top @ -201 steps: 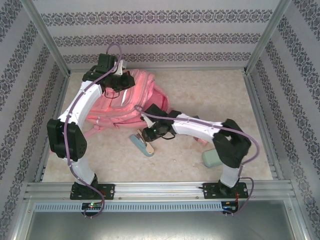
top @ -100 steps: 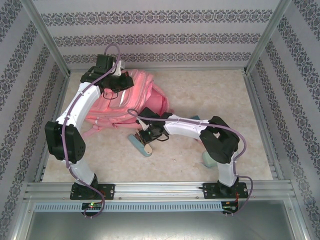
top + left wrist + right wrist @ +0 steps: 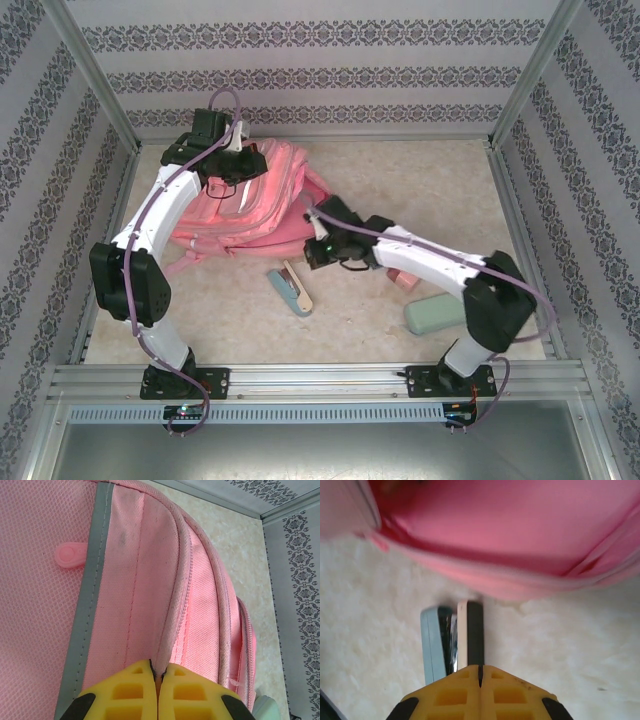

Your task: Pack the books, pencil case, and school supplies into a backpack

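The backpack [image 3: 268, 210] — large, pink, with grey trim and a zipped edge — is laid flat toward the far left corner of the table, a strap trailing toward the near edge. A teal school supply [image 3: 288, 290] with cream and dark strips is laid just beside its near side. A mint pencil case [image 3: 430, 316] is set near the table's right edge — a small pink item [image 3: 402, 281] just beyond it.
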Motion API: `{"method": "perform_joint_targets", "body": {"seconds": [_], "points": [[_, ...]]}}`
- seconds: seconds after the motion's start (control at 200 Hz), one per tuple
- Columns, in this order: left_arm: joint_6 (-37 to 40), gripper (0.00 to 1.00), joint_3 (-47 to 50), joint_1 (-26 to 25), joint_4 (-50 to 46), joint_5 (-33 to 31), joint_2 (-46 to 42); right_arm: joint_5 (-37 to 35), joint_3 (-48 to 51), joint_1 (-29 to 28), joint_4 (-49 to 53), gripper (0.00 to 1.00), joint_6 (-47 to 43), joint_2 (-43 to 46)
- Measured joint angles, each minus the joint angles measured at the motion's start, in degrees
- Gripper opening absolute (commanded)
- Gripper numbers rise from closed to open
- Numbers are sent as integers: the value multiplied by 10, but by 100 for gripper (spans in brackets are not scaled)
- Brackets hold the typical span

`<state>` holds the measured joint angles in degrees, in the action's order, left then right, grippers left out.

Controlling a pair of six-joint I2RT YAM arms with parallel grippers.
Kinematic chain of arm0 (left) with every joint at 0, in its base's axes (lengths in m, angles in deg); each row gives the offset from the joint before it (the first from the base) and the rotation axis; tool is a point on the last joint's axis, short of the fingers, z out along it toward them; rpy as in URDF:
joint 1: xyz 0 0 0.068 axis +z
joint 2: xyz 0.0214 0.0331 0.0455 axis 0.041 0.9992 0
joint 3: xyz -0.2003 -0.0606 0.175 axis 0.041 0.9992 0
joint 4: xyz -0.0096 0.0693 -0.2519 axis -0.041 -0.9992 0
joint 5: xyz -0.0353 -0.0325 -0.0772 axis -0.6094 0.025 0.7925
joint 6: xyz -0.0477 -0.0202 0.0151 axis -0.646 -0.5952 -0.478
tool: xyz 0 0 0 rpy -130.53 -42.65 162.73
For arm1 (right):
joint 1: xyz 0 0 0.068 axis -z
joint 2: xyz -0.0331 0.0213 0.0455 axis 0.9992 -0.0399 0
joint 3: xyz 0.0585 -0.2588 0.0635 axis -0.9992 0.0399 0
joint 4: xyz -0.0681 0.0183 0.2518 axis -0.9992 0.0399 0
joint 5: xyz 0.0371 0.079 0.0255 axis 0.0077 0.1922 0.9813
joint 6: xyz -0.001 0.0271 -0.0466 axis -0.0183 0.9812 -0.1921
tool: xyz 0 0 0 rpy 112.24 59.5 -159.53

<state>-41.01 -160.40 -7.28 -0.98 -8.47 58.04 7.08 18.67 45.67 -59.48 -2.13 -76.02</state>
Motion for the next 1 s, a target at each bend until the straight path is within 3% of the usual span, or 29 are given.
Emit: {"method": "perform_joint_targets", "body": {"seconds": [0.1,0.165,0.245,0.55,0.749,0.999], "points": [[0,0,0,0,0,0,0,8,-4,26,-8,0,2,14],[0,0,0,0,0,0,0,15,-12,29,-5,17,1,3],[0,0,0,0,0,0,0,22,-26,16,-3,24,-4,-25],[0,0,0,0,0,0,0,19,-44,-66,11,35,-7,-146],[0,0,0,0,0,0,0,9,-65,-92,17,35,-12,-196],[0,0,0,0,0,0,0,-12,-82,-100,32,22,-22,-220]]}}
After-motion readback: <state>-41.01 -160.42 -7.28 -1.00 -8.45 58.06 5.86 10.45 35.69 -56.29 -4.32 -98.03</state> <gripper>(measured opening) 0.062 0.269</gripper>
